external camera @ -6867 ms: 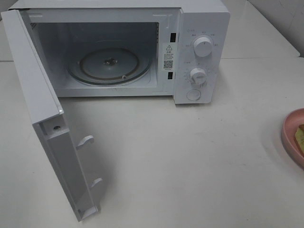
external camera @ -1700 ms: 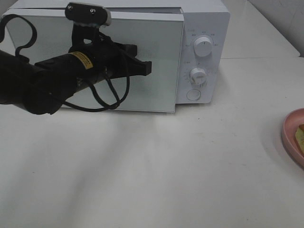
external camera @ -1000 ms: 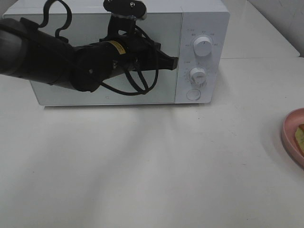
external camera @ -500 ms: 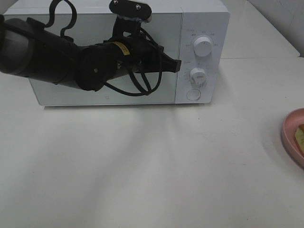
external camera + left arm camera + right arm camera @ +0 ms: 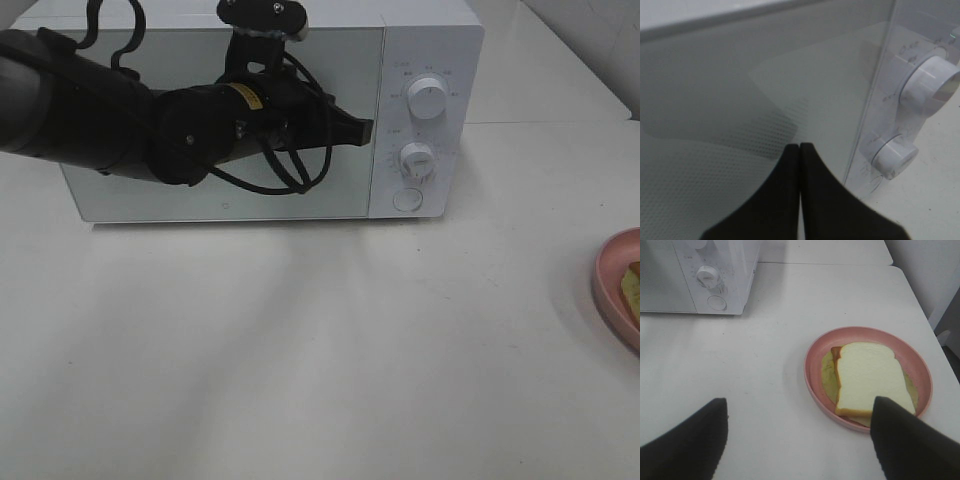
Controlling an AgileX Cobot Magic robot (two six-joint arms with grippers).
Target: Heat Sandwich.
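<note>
Shut now is the microwave [image 5: 240,110] door, which stood wide open earlier, with the sandwich [image 5: 867,377] on its pink plate [image 5: 815,365] on the counter [image 5: 320,340], well right of the microwave. Left pincer [image 5: 362,130], closed and empty, hangs at the door's knob-side edge; right pincer [image 5: 797,440], wide open and empty, hovers near the plate. Judging by this, the sandwich is already out again: only the left arm must draw back.
</note>
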